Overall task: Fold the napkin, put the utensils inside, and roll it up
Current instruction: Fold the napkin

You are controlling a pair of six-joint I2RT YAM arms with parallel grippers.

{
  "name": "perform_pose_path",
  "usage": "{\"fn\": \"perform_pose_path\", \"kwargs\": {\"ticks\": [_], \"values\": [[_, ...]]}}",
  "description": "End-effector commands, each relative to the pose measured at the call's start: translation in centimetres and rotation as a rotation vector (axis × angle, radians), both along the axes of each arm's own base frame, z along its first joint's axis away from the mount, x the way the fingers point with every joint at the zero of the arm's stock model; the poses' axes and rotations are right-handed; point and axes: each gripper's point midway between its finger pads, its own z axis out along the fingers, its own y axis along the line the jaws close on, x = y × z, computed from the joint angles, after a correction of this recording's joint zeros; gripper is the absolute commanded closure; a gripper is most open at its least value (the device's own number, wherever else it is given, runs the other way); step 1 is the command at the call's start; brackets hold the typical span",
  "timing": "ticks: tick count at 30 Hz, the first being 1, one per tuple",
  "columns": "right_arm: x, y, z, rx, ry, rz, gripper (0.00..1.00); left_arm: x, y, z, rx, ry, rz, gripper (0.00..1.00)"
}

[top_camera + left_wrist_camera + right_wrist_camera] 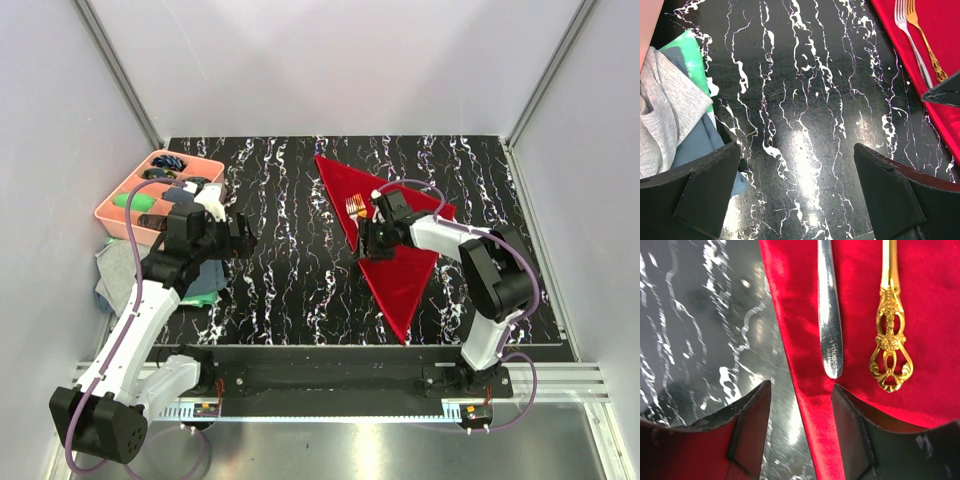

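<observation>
The red napkin (400,275) lies flat as a triangle on the black marbled table (290,270), right of centre. On its left part lie the utensils (353,208), side by side: a silver fork (912,45) and a gold one (926,42). My right gripper (368,240) hangs low over the napkin's left edge, just below the handle ends. In the right wrist view the right gripper (801,425) is open, one finger over the table, the other over the red cloth (940,315). The silver handle (830,330) and the gold handle (890,340) lie just ahead. My left gripper (797,185) is wide open over bare table.
A pink tray (128,181) with small items stands at the far left. A pile of grey, green and blue cloths (112,272) lies in front of it, beside the left arm; the pile (670,115) shows left of my left finger. White walls enclose the table.
</observation>
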Motion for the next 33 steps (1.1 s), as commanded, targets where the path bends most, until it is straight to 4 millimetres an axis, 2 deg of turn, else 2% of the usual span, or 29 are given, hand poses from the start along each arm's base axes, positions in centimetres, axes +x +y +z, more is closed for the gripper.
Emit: {"fn": "perform_pose_path", "kwargs": {"ticks": [1,8,17,20,23,26,30,31,32,33], "values": [[-1.3,0.2,-3.7,-0.066,0.086,-0.025,0.39,0.2,-0.5,0.6,-0.022,-0.029,-0.024,0.01],[0.1,1.5,-5.1,-0.066,0.100,-0.035,0.39,0.2,-0.5,0.5,-0.022,-0.026,-0.024,0.01],[2.9,3.6,-4.8,-0.032,0.071,-0.028,0.39,0.3,-0.3,0.5,-0.014,-0.028,-0.018,0.01],[4.0,4.6,-3.4,-0.012,0.036,-0.009,0.39,0.3,-0.3,0.5,-0.013,-0.028,-0.015,0.01],[4.9,5.9,-0.8,0.004,-0.033,0.054,0.39,0.3,-0.1,0.4,-0.007,-0.027,-0.010,0.01],[4.5,7.1,1.9,-0.003,-0.096,0.131,0.39,0.5,0.1,0.0,0.005,-0.015,0.000,0.01],[2.4,8.5,4.6,-0.015,-0.152,0.210,0.39,0.6,0.1,-0.3,0.010,-0.007,0.002,0.01],[1.4,9.0,5.9,-0.014,-0.175,0.232,0.39,0.6,0.2,-0.3,0.011,-0.008,0.003,0.01],[0.5,9.0,5.8,-0.025,-0.171,0.244,0.39,0.6,0.2,-0.3,0.013,-0.008,0.007,0.01],[-0.3,9.1,7.0,-0.021,-0.193,0.254,0.39,0.6,0.2,-0.4,0.014,-0.005,0.005,0.01]]}}
